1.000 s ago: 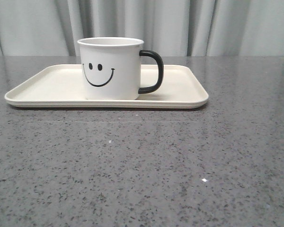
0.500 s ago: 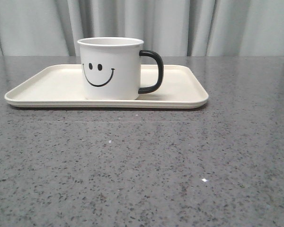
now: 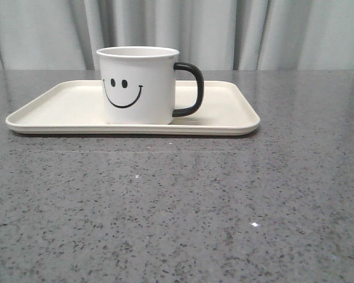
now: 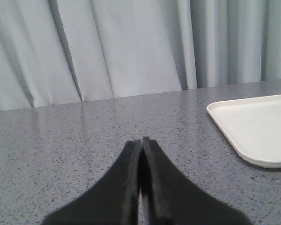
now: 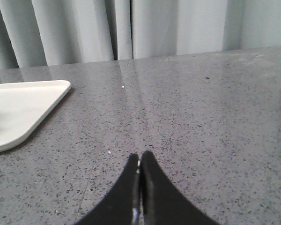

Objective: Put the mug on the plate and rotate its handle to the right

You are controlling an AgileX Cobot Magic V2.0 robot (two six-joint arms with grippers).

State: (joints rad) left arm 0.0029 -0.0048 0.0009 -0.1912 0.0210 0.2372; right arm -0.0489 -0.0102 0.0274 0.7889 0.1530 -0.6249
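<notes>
The mug [image 3: 138, 85] stands on the plate [image 3: 59, 112], its handle [image 3: 192, 88] pointing right. The plate lies on the bench [image 3: 177, 206], a curtain [image 3: 177, 32] behind. My fingers [image 4: 141, 145] rest on either side of the plate.

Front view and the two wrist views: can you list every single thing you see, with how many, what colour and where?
mug: one, white with a black smiley face, upright on the plate, near its middle
handle: one, black, on the mug's right side
plate: one, cream, on the table, far side
table: one, speckled grey, fills the foreground
curtain: one, pale grey, behind the table
left gripper: one, black fingers pressed together, above bare table left of the plate, holding nothing
right gripper: one, black fingers pressed together, above bare table right of the plate, holding nothing
</notes>
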